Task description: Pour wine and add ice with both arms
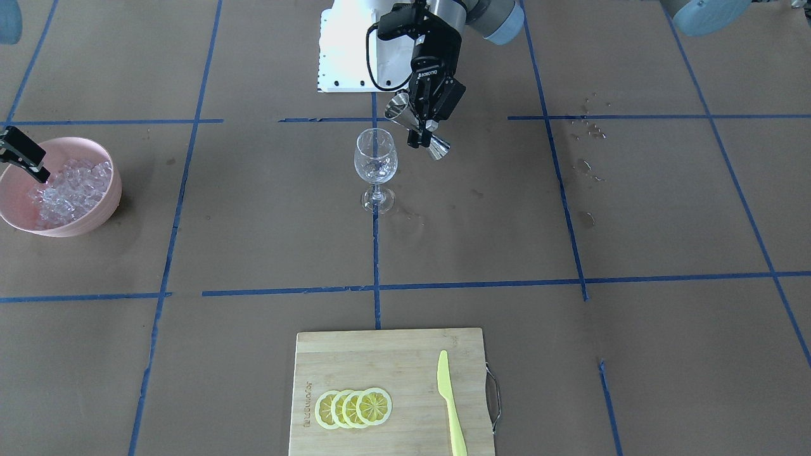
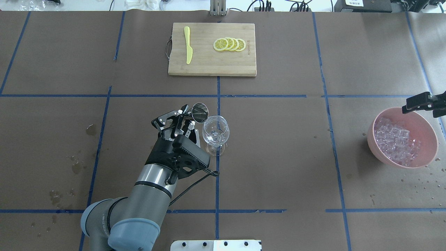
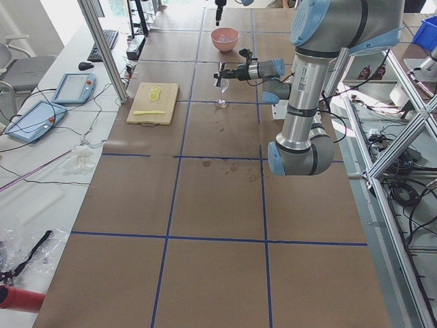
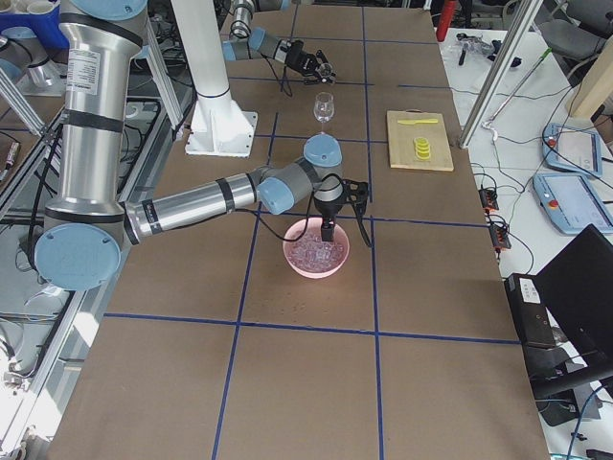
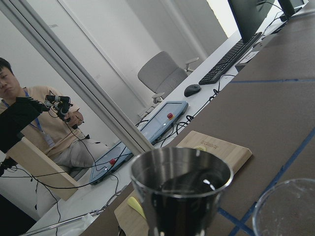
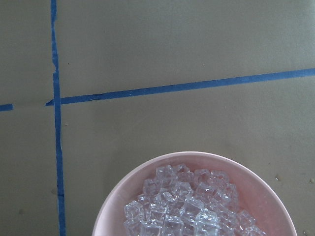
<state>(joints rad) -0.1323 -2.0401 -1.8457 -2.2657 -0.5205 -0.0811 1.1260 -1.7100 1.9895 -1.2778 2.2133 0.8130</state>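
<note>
Looking down on a brown table (image 2: 278, 157), taped in blue squares. Picking out the left arm (image 2: 153, 195) stretched to its middle, the right arm (image 4: 192, 206) out at one end. Wooden cutting board (image 2: 209, 62) along the edge opposite the robot. Pink bowl (image 2: 423, 123) under the right gripper (image 1: 38, 172), apart or together, cannot tell. Stemmed glass (image 1: 376, 158) upright at centre. Left gripper (image 1: 421, 134) clamped round a steel jigger (image 1: 437, 148), tilted, mouth just beside the glass rim. Yellow knife (image 1: 448, 405) and lemon slices (image 1: 353, 407) lying on the board. Ice (image 6: 187, 206) heaped in the bowl. Wine too clear to spot for certain.
</note>
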